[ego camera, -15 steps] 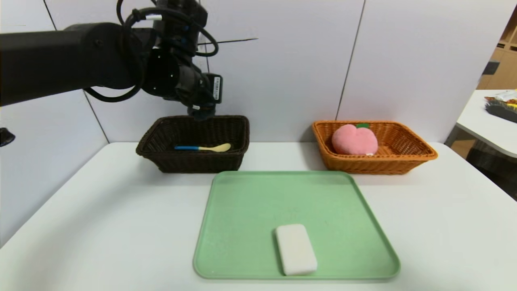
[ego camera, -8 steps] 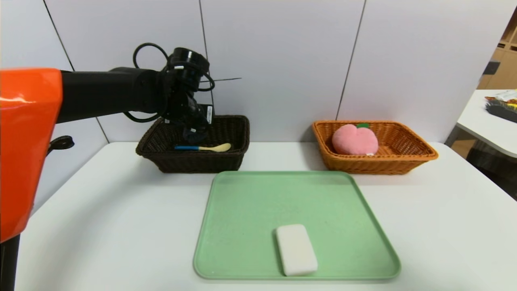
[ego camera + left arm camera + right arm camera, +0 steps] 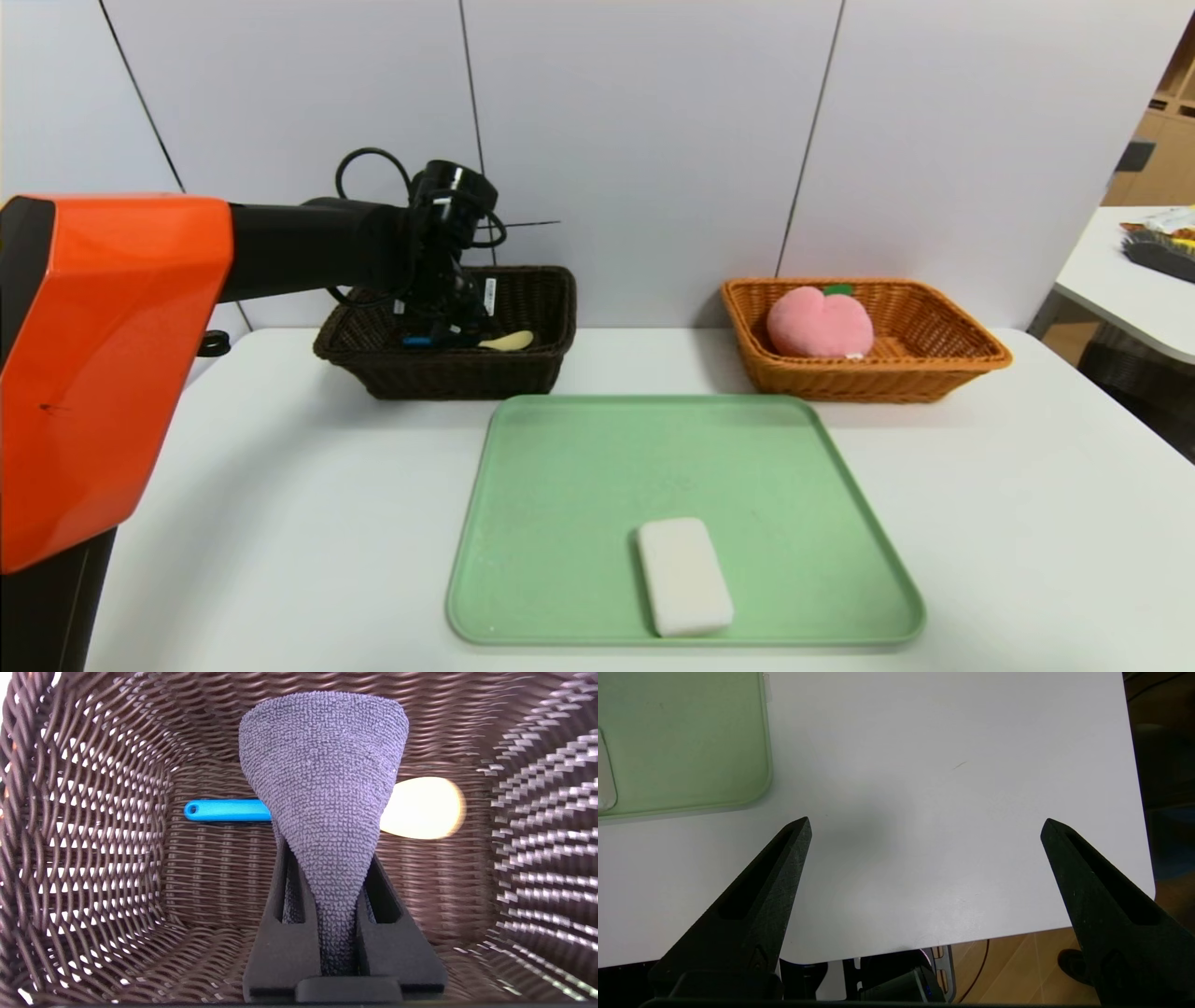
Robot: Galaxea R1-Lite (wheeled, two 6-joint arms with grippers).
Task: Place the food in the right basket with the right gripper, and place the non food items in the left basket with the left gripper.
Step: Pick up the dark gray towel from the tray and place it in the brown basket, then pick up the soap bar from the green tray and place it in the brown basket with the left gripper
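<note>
You're holding the left tool [image 3: 327, 858] clamped tight on the grey cloth [image 3: 322, 788], inside the dark basket [image 3: 551, 369], with the cloth hanging over the spoon [image 3: 420, 807] lying on the basket floor. Risk one: the terry pile is wedged deep between the fingers [image 3: 285, 947], so when you open, it may cling and ride back out with the tool. Risk two: the tool is sitting close to the near wall, so a sloppy exit could be snagging the weave and shifting the basket on the desk [image 3: 280, 523]. Risk three: pushing lower could be pressing the cloth onto the spoon and jarring it. The left arm is reaching out forward over the basket rim, wrist pitched down into it. The right tool [image 3: 924, 826] is gaping wide, holding nothing, parked above the desk's near right corner. The peach [image 3: 820, 323] is already sitting in the orange basket [image 3: 943, 373]; the white bar [image 3: 684, 576] is still lying on the green tray [image 3: 579, 467].
</note>
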